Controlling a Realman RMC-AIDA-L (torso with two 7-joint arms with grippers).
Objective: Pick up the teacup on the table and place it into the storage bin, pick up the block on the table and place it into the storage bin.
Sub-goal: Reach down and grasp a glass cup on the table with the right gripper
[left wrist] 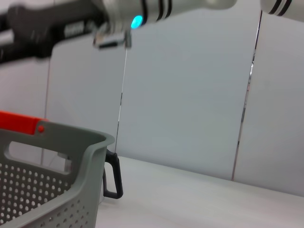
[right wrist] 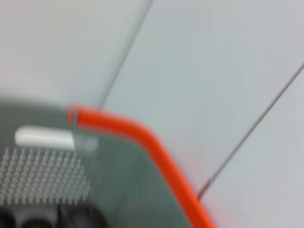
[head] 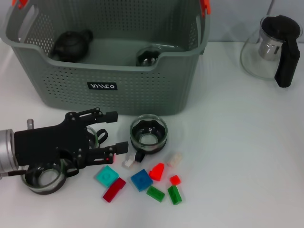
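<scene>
A white tabletop (head: 247, 156) runs back to a pale panelled wall, and nearest you on it lies a scatter of small blocks: a teal one (head: 106, 176), a dark red one (head: 114, 189), a blue one (head: 141, 179), two green ones (head: 155, 193) and (head: 174, 194), two red ones (head: 157, 171) and (head: 175, 179), and two whitish pieces (head: 175, 159) and (head: 129, 162).

At the near left a glass teacup (head: 43, 177) sits partly under the left gripper (head: 114, 131), whose fingers stand spread wide with nothing between them, pointing toward a second glass teacup (head: 148, 134) just ahead. That cup looks the likely target, though the gap is not closed yet. You would do well to bring the fingers square across the cup's rim, stay off its dark handle (head: 139, 156) and the whitish piece beside it, and close gently, since glass may slip or tip.

Behind the cups stands the storage bin (head: 109, 85), grey-green and perforated, orange clips at its handles. Inside you can see a dark teapot (head: 70, 45) and a glass vessel (head: 149, 55), so lower the cup into bare floor between them. Well off to the far right is a glass pitcher (head: 270, 47) with a black handle.

The right gripper does not show in the head view; its wrist camera frames only the bin's orange-trimmed rim (right wrist: 156, 147).
</scene>
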